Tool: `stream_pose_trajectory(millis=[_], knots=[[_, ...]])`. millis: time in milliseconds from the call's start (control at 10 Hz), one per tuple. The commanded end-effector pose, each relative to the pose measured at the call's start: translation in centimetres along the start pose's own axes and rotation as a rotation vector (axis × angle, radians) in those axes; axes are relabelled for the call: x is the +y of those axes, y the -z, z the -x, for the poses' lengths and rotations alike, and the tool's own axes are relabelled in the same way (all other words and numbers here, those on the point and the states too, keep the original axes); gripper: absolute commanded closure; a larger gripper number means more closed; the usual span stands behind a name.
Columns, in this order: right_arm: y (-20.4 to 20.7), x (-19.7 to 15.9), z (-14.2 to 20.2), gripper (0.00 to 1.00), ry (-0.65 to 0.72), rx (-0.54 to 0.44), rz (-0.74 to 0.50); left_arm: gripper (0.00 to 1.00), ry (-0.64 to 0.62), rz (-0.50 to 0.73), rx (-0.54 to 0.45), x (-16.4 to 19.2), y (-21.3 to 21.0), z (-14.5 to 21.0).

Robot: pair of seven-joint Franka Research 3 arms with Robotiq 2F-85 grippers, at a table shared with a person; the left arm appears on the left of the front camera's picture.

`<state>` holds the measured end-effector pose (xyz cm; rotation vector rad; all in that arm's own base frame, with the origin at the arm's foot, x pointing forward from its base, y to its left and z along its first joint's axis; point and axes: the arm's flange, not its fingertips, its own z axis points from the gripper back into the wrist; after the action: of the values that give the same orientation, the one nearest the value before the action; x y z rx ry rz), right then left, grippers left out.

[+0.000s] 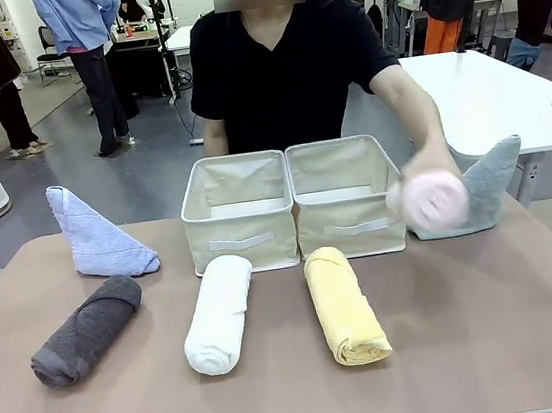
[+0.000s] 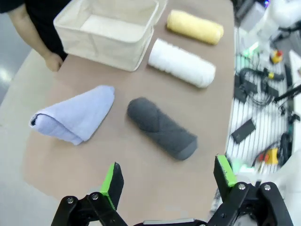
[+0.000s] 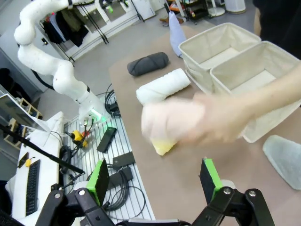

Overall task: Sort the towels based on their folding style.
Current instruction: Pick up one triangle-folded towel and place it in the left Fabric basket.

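Brown table (image 1: 492, 321), person (image 1: 290, 74) at its far side. Left gripper (image 2: 168, 181) and right gripper (image 3: 154, 179) hang empty, jaws apart. A right-arm reach now risks striking the person's hand (image 1: 429, 159), which carries the blurred pink roll (image 1: 434, 202) at far right; pinching a roll's end may unroll it. Dark grey roll (image 2: 162, 128) slants near-left to far-right; white roll (image 1: 219, 314) and yellow roll (image 1: 346, 304) run near-to-far before the bins (image 1: 241, 236). Lavender fold (image 1: 93, 234), far left, and teal-grey fold (image 1: 486, 191), far right, point up.
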<state>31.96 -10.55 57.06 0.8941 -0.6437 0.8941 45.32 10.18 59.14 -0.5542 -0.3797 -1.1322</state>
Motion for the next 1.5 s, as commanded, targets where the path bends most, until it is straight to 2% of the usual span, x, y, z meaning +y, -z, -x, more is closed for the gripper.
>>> stream_pose_trajectory(millis=[0, 100, 300, 400, 500, 700, 800, 1300, 1400], knots=[[0.1, -0.1, 0.0, 0.0, -0.003, -0.004, -0.01, 0.0, 0.048, 0.0, 0.276, 5.9, -0.6, -3.7], [0.1, -0.1, 0.0, 0.0, -0.003, -0.004, -0.01, 0.0, 0.03, -0.082, 0.375, 8.7, 0.7, -5.5], [0.1, -0.1, 0.0, 0.0, -0.003, -0.004, -0.01, 0.0, 0.022, -0.191, 0.49, 12.2, 3.3, -7.3], [0.1, -0.1, 0.0, 0.0, -0.003, -0.004, -0.01, 0.0, 0.021, -0.198, 0.501, 13.6, 4.4, -7.8], [0.1, -0.1, 0.0, 0.0, -0.003, -0.004, -0.01, 0.0, 0.029, -0.201, 0.471, 14.5, 5.4, -7.9], [0.1, -0.1, 0.0, 0.0, -0.003, -0.004, -0.01, 0.0, 0.069, -0.183, 0.445, 13.9, 6.3, -7.4], [0.1, -0.1, 0.0, 0.0, -0.003, -0.004, -0.01, 0.0, 0.048, -0.192, 0.477, 14.8, 6.2, -7.7], [0.1, -0.1, 0.0, 0.0, -0.003, -0.004, -0.01, 0.0, 0.05, -0.188, 0.469, 15.0, 6.4, -7.6], [0.1, -0.1, 0.0, 0.0, -0.003, -0.004, -0.01, 0.0, 0.192, -0.222, 0.532, 14.8, 7.0, -8.1]])
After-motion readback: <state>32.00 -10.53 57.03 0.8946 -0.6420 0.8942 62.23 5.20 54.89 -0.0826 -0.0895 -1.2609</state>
